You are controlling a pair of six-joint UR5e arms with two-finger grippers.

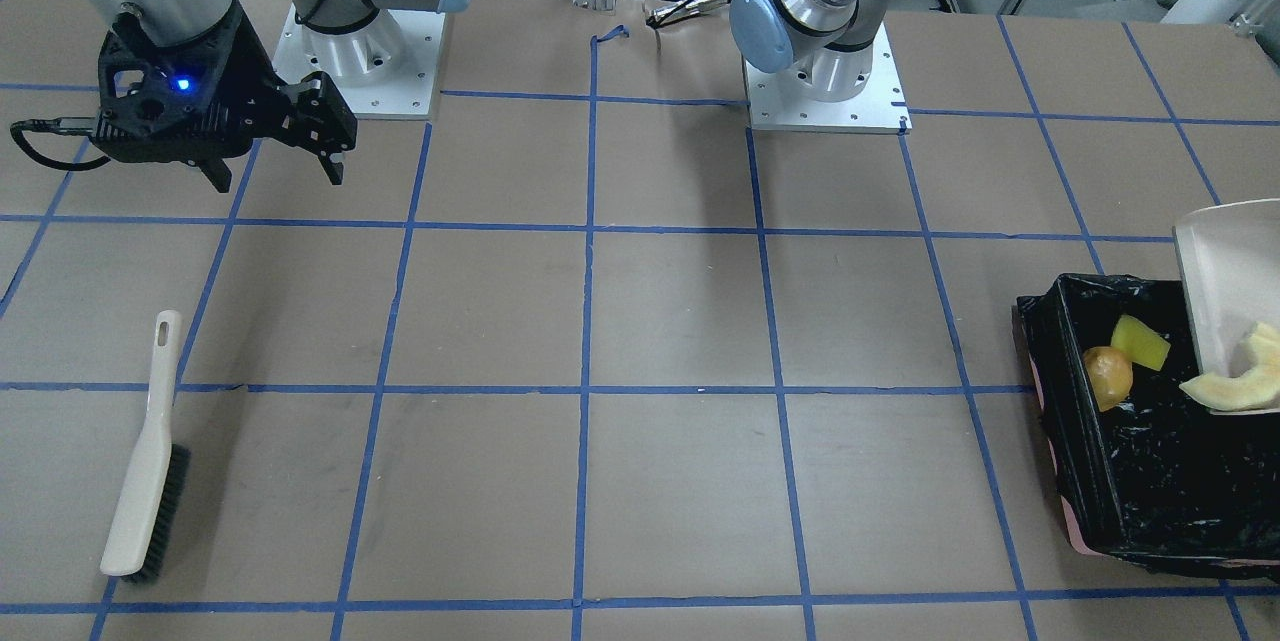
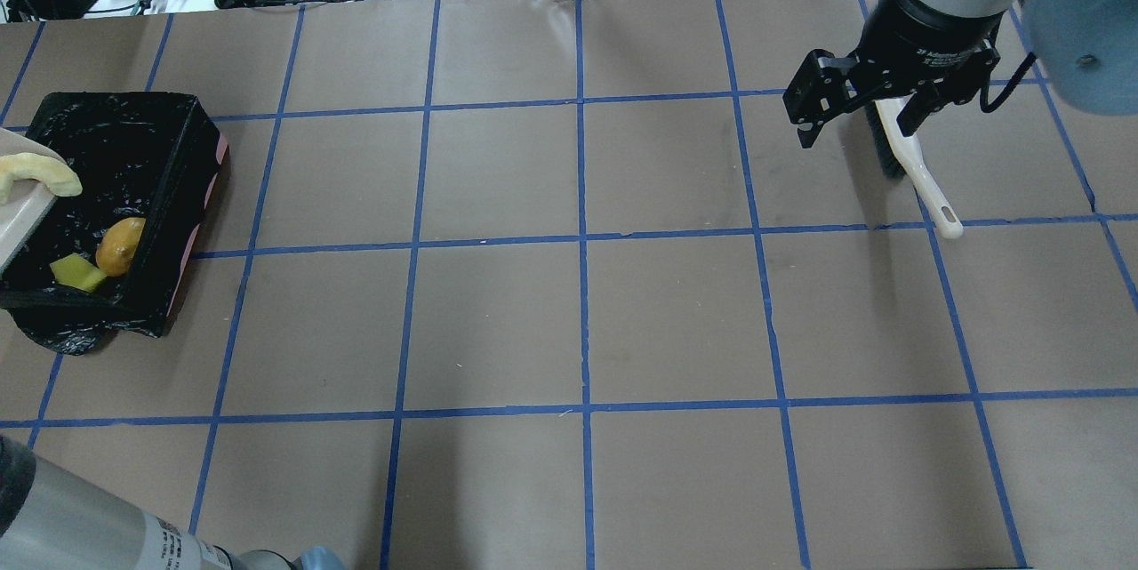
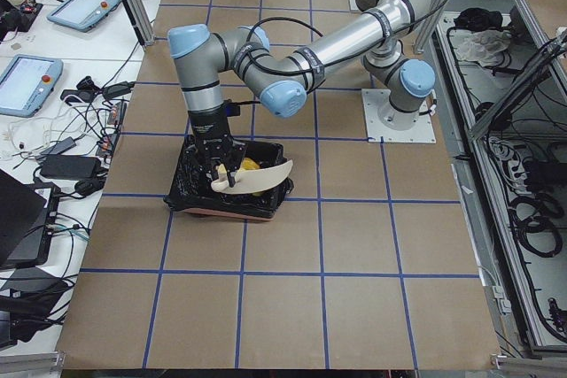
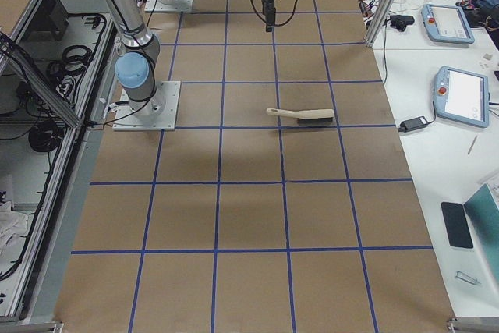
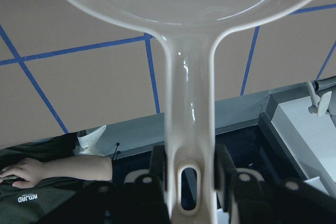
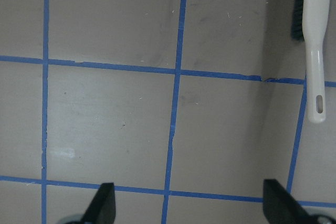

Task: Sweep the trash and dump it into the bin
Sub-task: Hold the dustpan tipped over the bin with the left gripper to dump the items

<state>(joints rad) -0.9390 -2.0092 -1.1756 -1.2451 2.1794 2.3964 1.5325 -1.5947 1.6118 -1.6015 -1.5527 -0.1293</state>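
Note:
The bin (image 1: 1070, 421), lined with black plastic, stands at the table's end on my left; it also shows in the overhead view (image 2: 191, 188). The potato (image 1: 1107, 376) and the yellow block (image 1: 1140, 341) lie inside it. My left gripper (image 5: 190, 177) is shut on the handle of the beige dustpan (image 1: 1225, 281), which is tilted over the bin. The cream melon slice (image 1: 1232, 388) sits at the dustpan's lower lip above the bin. My right gripper (image 1: 278, 176) is open and empty, hovering above the table near the brush (image 2: 911, 165).
The cream-handled brush (image 1: 145, 461) lies flat on the brown paper with its bristles toward the operators' side. Blue tape lines grid the table. A person's arm shows beyond the table edge in the left wrist view (image 5: 58, 169).

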